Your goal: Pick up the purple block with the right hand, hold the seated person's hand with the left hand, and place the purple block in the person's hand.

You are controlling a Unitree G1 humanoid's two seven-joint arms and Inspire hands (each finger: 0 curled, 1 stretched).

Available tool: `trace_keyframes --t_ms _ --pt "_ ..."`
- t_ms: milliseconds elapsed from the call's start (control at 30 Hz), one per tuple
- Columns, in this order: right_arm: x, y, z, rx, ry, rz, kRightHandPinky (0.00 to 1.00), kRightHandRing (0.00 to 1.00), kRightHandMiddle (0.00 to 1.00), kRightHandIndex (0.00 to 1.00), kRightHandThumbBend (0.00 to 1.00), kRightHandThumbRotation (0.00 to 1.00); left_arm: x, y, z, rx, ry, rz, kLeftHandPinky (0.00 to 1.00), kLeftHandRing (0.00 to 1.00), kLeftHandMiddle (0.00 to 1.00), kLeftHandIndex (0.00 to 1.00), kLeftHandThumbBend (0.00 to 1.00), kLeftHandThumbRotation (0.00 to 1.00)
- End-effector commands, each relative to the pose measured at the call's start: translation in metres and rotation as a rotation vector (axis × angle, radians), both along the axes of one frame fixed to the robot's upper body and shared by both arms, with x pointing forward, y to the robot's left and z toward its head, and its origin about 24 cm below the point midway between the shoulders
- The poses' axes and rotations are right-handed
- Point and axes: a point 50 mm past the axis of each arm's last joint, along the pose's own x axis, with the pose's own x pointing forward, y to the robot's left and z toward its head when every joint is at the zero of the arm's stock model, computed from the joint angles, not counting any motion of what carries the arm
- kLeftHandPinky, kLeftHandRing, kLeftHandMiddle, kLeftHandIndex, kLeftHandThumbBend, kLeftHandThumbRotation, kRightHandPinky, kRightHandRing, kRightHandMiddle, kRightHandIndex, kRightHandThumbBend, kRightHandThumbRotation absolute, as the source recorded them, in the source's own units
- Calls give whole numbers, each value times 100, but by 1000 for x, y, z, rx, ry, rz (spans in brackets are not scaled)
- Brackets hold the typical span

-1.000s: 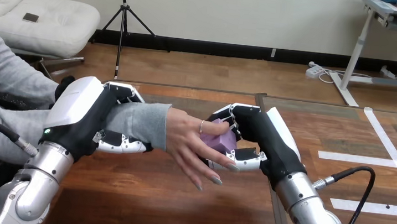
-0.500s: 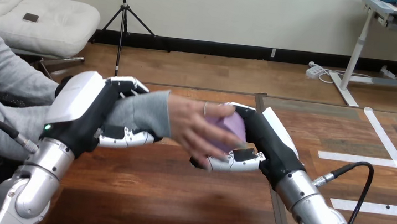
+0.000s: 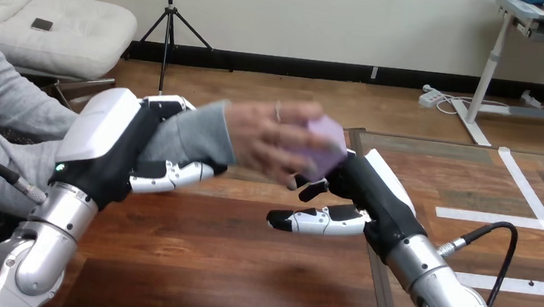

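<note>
- Right hand (image 3: 362, 193), above the wooden table (image 3: 226, 271): thumb straight and pointing left, fingers loose, gripping nothing.
- Left hand (image 3: 113, 144): fingers and thumb wrapped round the person's wrist (image 3: 190, 137).
- Purple block (image 3: 325, 142): gripped in the person's hand (image 3: 266, 141), just above the right hand. One corner points right; its long axis is too blurred to tell.

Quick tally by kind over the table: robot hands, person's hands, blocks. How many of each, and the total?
robot hands: 2 (left hand, right hand)
person's hand: 1
purple block: 1
total: 4
</note>
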Motion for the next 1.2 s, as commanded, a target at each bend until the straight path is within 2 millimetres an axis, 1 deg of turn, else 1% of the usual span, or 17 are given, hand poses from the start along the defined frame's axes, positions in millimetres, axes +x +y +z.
trace_keyframes --t_ms 0,233,433,733,933,1033,1167 --pt "5 -8 18 -6 -75 -4 61 68 70 73 100 26 3 -7 20 -56 -107 -18 42 52 57 60 62 83" --pt "2 -14 17 -24 -76 -9 62 70 71 73 100 27 0 -5 19 -67 -106 -8 42 53 58 60 62 89" --pt "0 -20 16 -30 -76 -17 64 70 72 73 100 29 -4 -5 19 -95 -100 -7 43 55 60 62 62 91" --pt "-4 -31 15 -23 -70 -37 67 71 72 74 100 31 -11 -2 18 -160 -82 -33 46 58 63 64 65 88" --pt "-8 -38 14 -1 -62 -64 68 72 73 75 100 33 -17 0 16 -221 -80 -66 48 60 66 66 69 85" --pt "-10 -41 13 7 -61 -74 68 72 73 75 100 34 -20 1 15 -271 -74 -88 48 61 66 66 69 83" --pt "-12 -44 12 3 -65 -83 68 72 74 75 98 39 -24 3 11 -333 -60 -104 48 62 67 67 69 80"
